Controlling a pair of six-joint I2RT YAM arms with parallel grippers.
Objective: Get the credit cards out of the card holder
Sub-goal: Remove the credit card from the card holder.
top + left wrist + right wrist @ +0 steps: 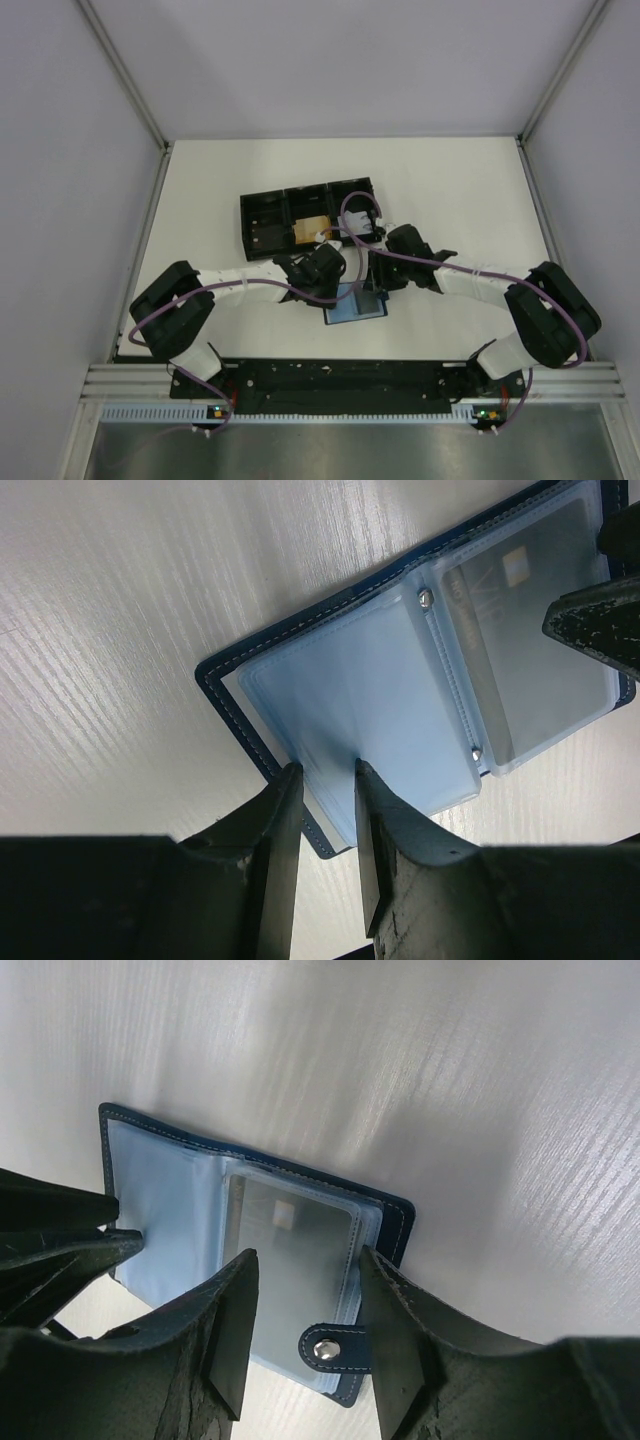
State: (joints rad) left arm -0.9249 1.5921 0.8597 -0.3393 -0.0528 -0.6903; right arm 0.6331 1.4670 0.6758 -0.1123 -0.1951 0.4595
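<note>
The dark-blue card holder [356,304] lies open on the table, its pale blue sleeves up. In the left wrist view the card holder [340,690] has a grey card [530,640] in the clear right-hand sleeve. My left gripper [326,775] has its jaws slightly apart, tips resting on the near edge of the left sleeve page. My right gripper [305,1260] is open and straddles the right page with the grey card [290,1250], beside the snap tab [330,1345]. An orange-tan card [312,230] lies in the tray.
A black three-compartment tray [265,215] stands just behind the holder, the orange-tan card in its middle compartment. Both arms [240,280] meet over the holder, purple cables looping above. The enclosure's walls stand at left, right and back.
</note>
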